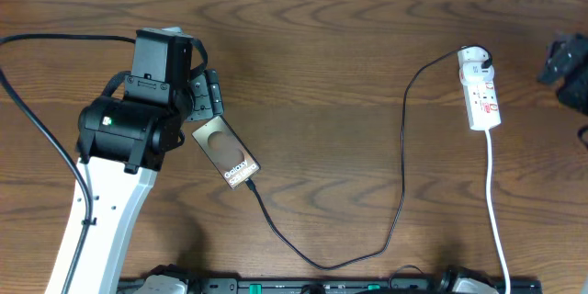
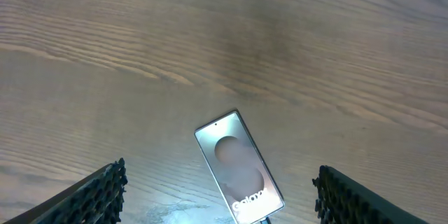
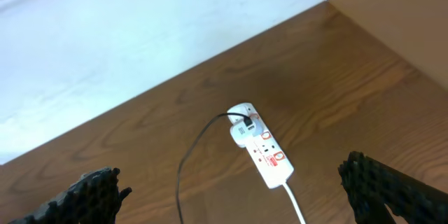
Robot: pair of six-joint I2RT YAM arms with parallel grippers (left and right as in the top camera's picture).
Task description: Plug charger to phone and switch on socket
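Observation:
The phone [image 1: 228, 152] lies flat and slanted on the table, "Galaxy" lettering at its lower right end. The charger's thin black cable [image 1: 401, 175] runs from the socket [image 1: 480, 87] down and round to the phone, and its tip [image 1: 250, 184] meets the phone's lettered end. My left gripper [image 1: 207, 96] hovers open well above the phone's upper left end. In the left wrist view the phone [image 2: 238, 168] lies between the open fingers [image 2: 220, 171]. My right gripper [image 3: 231, 175] is open and empty, well above the socket [image 3: 260, 143]. The right arm [image 1: 565, 62] shows at the right edge.
The socket's white cord [image 1: 496, 211] trails toward the table's front edge. A black plug [image 3: 241, 120] sits in the socket's rounded end. A white wall [image 3: 140, 35] stands behind the table. My left arm's black cable [image 1: 37, 119] crosses the left side.

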